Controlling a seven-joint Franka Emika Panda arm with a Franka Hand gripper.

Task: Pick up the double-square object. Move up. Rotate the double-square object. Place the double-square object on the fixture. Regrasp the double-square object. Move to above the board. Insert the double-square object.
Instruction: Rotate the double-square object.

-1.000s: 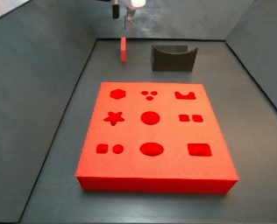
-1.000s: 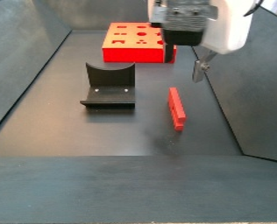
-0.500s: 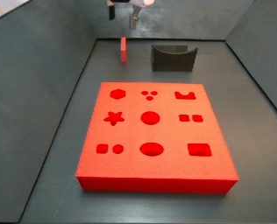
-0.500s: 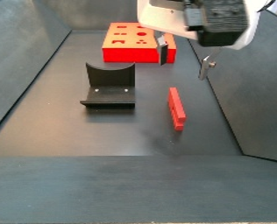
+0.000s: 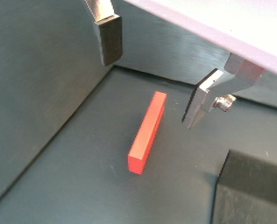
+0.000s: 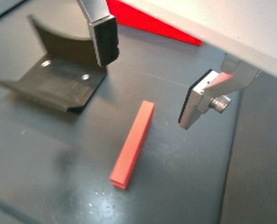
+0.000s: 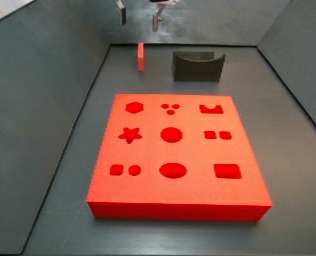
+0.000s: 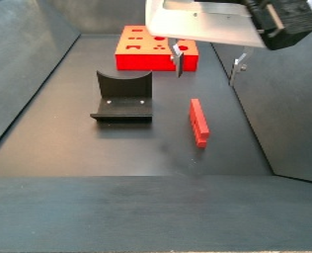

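- Claw point(image 5: 152, 74) wide apart, empty, hovering above double-square object point(image 5: 147, 132)
- double-square object lies on its narrow long side on floor
- fixture point(image 8: 123, 97) beside it, left of centre

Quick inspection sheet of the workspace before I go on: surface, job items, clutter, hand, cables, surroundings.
Surface: dark grey floor, bare between the items.
Double-square object: red block lies on the floor, not held.
Fixture: dark bracket stands beside the block, apart from it.
Board: red slab, cutouts empty.
Clutter: nothing seen.
Hand: gripper hangs above the block, fingers open, nothing between them.
Cables: nothing seen.
Surroundings: grey walls enclose the floor.
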